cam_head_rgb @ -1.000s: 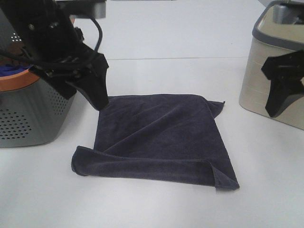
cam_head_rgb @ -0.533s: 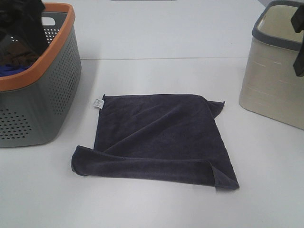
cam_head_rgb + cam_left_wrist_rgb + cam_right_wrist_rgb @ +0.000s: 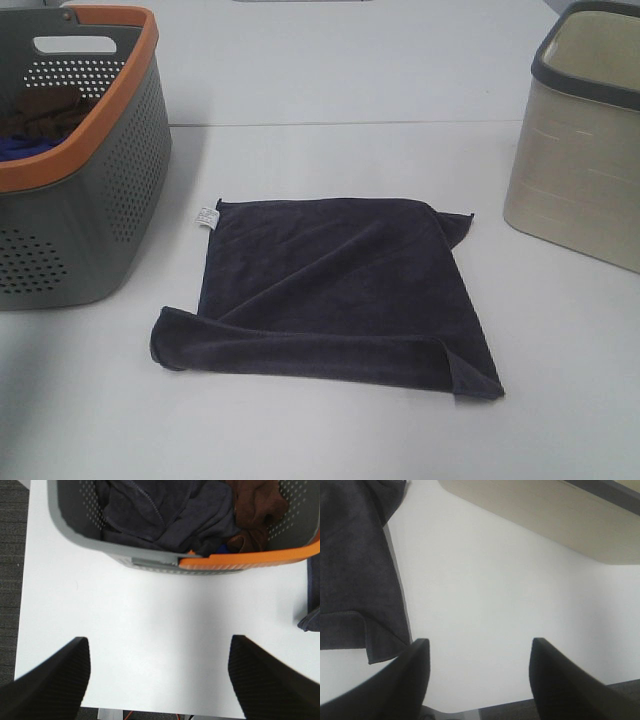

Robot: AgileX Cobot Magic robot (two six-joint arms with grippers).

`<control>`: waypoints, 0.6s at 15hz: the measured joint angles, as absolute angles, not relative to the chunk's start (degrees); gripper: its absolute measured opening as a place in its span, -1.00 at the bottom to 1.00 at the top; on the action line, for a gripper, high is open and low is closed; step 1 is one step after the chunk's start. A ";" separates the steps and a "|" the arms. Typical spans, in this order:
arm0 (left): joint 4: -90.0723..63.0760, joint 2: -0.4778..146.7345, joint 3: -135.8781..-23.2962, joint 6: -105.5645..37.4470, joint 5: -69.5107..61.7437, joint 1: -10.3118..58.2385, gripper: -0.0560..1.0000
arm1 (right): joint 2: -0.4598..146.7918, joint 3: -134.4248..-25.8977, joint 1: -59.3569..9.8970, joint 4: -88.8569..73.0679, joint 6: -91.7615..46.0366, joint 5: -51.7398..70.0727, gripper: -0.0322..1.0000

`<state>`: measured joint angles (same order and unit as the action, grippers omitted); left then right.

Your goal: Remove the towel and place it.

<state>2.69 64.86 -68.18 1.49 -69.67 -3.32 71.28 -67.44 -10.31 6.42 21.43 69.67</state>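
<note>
- The towel (image 3: 335, 290), a dark charcoal-purple square of microfibre cloth, lies spread on the white tabletop (image 3: 380, 70), between the two containers and touching neither.
- The tabletop, smooth and matt white, fills the high view; a thin seam crosses it behind the towel. The left wrist view shows dark grey carpet (image 3: 10, 555) beyond the table's edge.
- A grey perforated plastic laundry basket (image 3: 95, 215) with an orange rim stands on the table to the towel's left. It holds a crumpled dark cloth (image 3: 165, 510), a brown cloth (image 3: 257, 502) and a scrap of blue cloth (image 3: 225, 547).
- A beige plastic bin (image 3: 580, 180) with a dark grey rim stands to the towel's right, well apart from it.
- The towel sits slightly skewed: its far edge runs roughly parallel to the table seam, while its right side slants outward toward the viewer. Being near square, it has no clear long axis. Soft creases fan across it from the far right corner.
- Its near edge is rolled over along most of its length, the near right corner is folded up, and the far right corner is turned back.
- A small white tag (image 3: 208, 216) juts from the towel's far left corner, pointing toward the basket.
- The left gripper (image 3: 160, 680) hangs above bare table beside the basket, its black fingers (image 3: 50, 685) spread wide with nothing between them.
- The right gripper (image 3: 480, 680) hangs above bare table between towel and bin, fingers (image 3: 395, 680) likewise apart and empty.
</note>
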 joint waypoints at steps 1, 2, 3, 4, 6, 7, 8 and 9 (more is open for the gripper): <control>2.86 61.88 -66.23 1.43 -69.67 -4.35 0.47 | 71.28 -67.44 -8.59 5.56 20.74 69.67 0.07; 2.86 58.61 -64.46 1.32 -69.67 -4.76 0.47 | 71.28 -67.44 -5.67 3.78 18.62 69.67 0.07; 2.86 56.04 -62.62 1.32 -69.67 -4.76 0.47 | 71.22 -67.44 -3.61 3.09 16.10 69.67 0.07; 2.86 53.46 -60.68 1.32 -69.67 -4.76 0.47 | 70.87 -67.44 -3.09 2.46 13.75 69.67 0.07; 2.86 48.64 -56.04 1.26 -69.73 -4.76 0.47 | 68.75 -67.44 -2.81 0.00 9.40 69.67 0.07; 2.86 46.01 -53.63 1.26 -69.73 -4.76 0.47 | 66.52 -67.44 -2.81 -1.49 7.73 69.73 0.07; 2.86 43.20 -51.68 1.26 -69.73 -4.76 0.47 | 63.48 -66.98 -2.81 -2.52 6.47 69.67 0.07; 3.15 39.99 -50.08 1.20 -69.79 -4.76 0.47 | 59.76 -65.37 -2.81 -3.21 5.56 69.61 0.07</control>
<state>3.15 39.99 -50.08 1.20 -69.79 -4.76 59.76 -65.37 -2.81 -3.21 5.56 69.61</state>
